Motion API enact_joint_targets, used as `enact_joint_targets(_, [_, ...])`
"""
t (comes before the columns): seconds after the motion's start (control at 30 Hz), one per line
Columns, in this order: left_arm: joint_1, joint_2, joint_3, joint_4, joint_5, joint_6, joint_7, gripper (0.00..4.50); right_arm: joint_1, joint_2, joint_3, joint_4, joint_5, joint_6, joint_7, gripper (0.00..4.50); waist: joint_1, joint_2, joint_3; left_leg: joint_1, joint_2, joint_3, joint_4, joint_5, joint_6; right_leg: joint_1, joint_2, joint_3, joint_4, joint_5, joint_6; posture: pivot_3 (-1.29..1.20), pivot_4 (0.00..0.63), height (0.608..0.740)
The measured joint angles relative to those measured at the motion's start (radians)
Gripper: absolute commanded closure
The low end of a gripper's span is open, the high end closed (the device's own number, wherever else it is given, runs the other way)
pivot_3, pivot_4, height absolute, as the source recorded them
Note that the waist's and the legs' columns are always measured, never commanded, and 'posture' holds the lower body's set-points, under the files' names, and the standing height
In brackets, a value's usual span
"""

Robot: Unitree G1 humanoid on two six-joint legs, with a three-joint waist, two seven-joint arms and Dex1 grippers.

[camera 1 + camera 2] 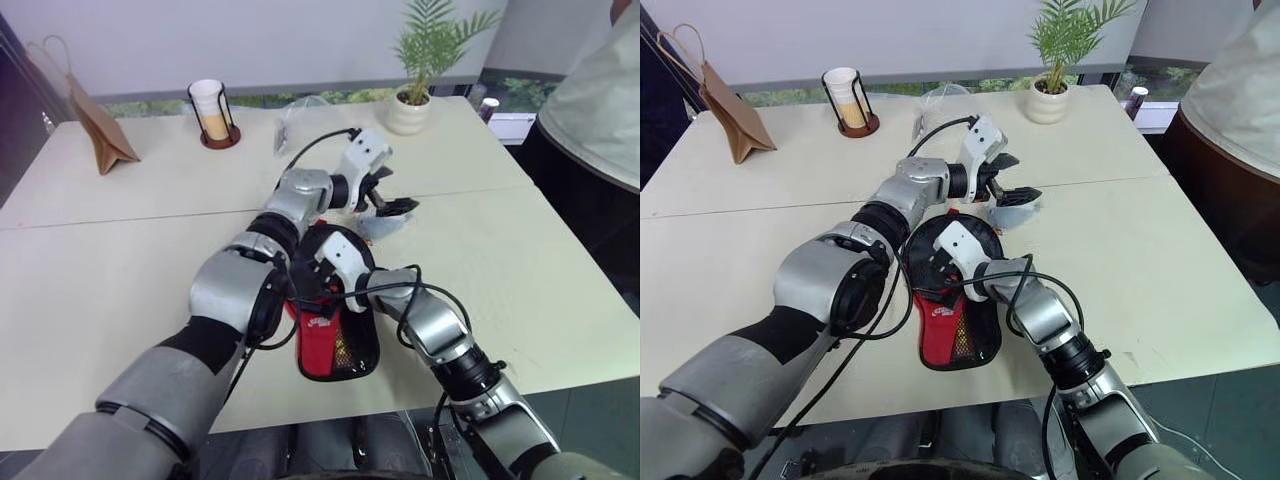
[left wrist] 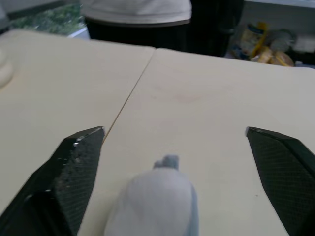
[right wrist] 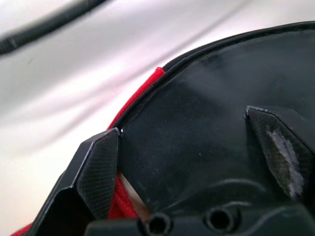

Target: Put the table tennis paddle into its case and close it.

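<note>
Nearest the robot, the case (image 1: 958,340) lies flat on the cream table (image 1: 1160,260), its red panel and mesh pocket facing up. Just beyond, the right gripper (image 1: 940,268) hovers over the case's round black end, fingers spread apart and holding nothing. Whether the table tennis paddle sits inside cannot be told. Farther on, the left gripper (image 1: 1015,193) hangs above the table, fingers wide apart, empty. At the far edge stand a potted plant (image 1: 1060,60), a cup holder (image 1: 848,100) and a brown paper bag (image 1: 730,120).

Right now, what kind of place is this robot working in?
Probably an office or lab break area. Pale tables are pushed together by a window, with a potted plant, a stack of paper cups in a wire holder and a brown paper bag.
</note>
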Motion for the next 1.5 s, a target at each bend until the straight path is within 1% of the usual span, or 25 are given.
enact_joint_targets(0.2, [0.002, 0.067, -0.011, -0.001, 0.006, -0.039, 0.018, 0.04, -0.051, -0.032, -0.04, 0.026, 0.035, 0.018, 0.034, 0.0, 0.003, 0.0, 0.0, -0.003, -0.001, -0.001, 0.002, 0.0, 0.0, -0.003, 0.0, 0.0, 0.001, 0.0, 0.0, 0.0, 0.15, 0.74])
enact_joint_targets(0.4, [0.002, 0.208, -0.008, -0.017, -0.004, -0.07, -0.006, 0.04, -0.11, -0.109, -0.089, 0.028, 0.059, 0.077, 0.067, 0.0, 0.004, -0.001, 0.002, -0.009, -0.001, -0.001, 0.001, 0.0, 0.0, -0.009, -0.001, 0.0, 0.002, 0.003, -0.004, 0.0, 0.15, 0.74])
enact_joint_targets(0.5, [0.016, 0.262, -0.011, -0.041, -0.004, -0.088, -0.063, 0.04, -0.139, -0.134, -0.098, 0.008, 0.078, 0.088, 0.085, 0.0, 0.002, -0.001, 0.003, -0.011, -0.001, 0.0, 0.001, 0.0, 0.0, -0.011, -0.001, 0.0, 0.002, 0.003, -0.004, 0.0, 0.15, 0.74])
enact_joint_targets(0.63, [0.095, 0.325, -0.037, -0.087, -0.003, -0.117, -0.183, 0.04, -0.194, -0.188, -0.133, -0.046, 0.117, 0.098, 0.13, 0.0, 0.002, -0.001, 0.003, -0.014, -0.001, 0.0, 0.002, 0.0, 0.0, -0.014, -0.001, 0.0, 0.002, 0.003, -0.005, 0.0, 0.15, 0.74])
enact_joint_targets(0.7, [0.145, 0.35, -0.054, -0.119, -0.005, -0.126, -0.251, 0.04, -0.22, -0.232, -0.161, -0.085, 0.143, 0.118, 0.156, 0.0, 0.003, -0.001, 0.003, -0.02, -0.001, 0.0, 0.004, 0.0, 0.0, -0.02, -0.001, 0.0, 0.003, 0.004, -0.005, 0.0, 0.15, 0.74])
enact_joint_targets(0.77, [0.183, 0.356, -0.064, -0.157, -0.008, -0.124, -0.302, 0.04, -0.248, -0.265, -0.181, -0.102, 0.168, 0.147, 0.178, 0.0, 0.007, -0.001, 0.003, -0.025, -0.001, -0.001, 0.007, 0.001, 0.0, -0.024, -0.001, 0.0, 0.004, 0.004, -0.006, 0.0, 0.15, 0.74])
enact_joint_targets(0.87, [0.293, 0.352, -0.082, -0.313, -0.045, -0.112, -0.383, 0.04, -0.31, -0.336, -0.22, -0.108, 0.201, 0.171, 0.206, 0.0, 0.008, 0.0, 0.003, -0.025, -0.002, 0.0, 0.008, 0.0, 0.0, -0.023, -0.002, 0.0, 0.004, 0.004, -0.006, 0.0, 0.15, 0.74])
enact_joint_targets(0.93, [0.391, 0.333, -0.108, -0.445, -0.06, -0.093, -0.395, 0.04, -0.351, -0.406, -0.236, -0.074, 0.188, 0.133, 0.218, 0.0, 0.01, 0.0, 0.003, -0.025, -0.002, 0.0, 0.008, 0.0, 0.0, -0.023, -0.002, 0.0, 0.003, 0.004, -0.006, 0.0, 0.15, 0.74])
enact_joint_targets(1.03, [0.499, 0.296, -0.147, -0.574, -0.072, -0.052, -0.372, 0.04, -0.368, -0.491, -0.226, 0.022, 0.134, 0.03, 0.247, 0.0, 0.01, -0.001, 0.003, -0.025, -0.002, 0.0, 0.008, 0.0, 0.0, -0.023, -0.002, 0.001, 0.003, 0.004, -0.006, 0.0, 0.15, 0.74])
enact_joint_targets(1.17, [0.557, 0.271, -0.191, -0.678, -0.073, -0.011, -0.323, 0.04, -0.358, -0.554, -0.156, 0.177, 0.047, -0.19, 0.316, 0.0, 0.006, -0.001, 0.004, -0.025, -0.002, 0.001, 0.008, 0.0, 0.0, -0.023, -0.002, 0.001, 0.003, 0.004, -0.006, 0.0, 0.15, 0.74])
enact_joint_targets(1.33, [0.579, 0.263, -0.224, -0.723, -0.073, 0.014, -0.266, 0.04, -0.378, -0.537, -0.11, 0.402, -0.031, -0.403, 0.374, 0.0, 0.001, 0.0, 0.004, -0.024, -0.001, 0.002, 0.008, 0.0, 0.0, -0.023, -0.001, 0.001, 0.003, 0.004, -0.006, 0.0, 0.15, 0.74])
enact_joint_targets(1.5, [0.624, 0.284, -0.255, -0.732, -0.072, 0.035, -0.248, 0.04, -0.43, -0.468, -0.091, 0.575, -0.079, -0.551, 0.402, 0.0, 0.003, 0.0, 0.004, -0.024, -0.001, 0.002, 0.008, 0.0, 0.0, -0.023, -0.001, 0.001, 0.003, 0.005, -0.007, 0.0, 0.15, 0.74])
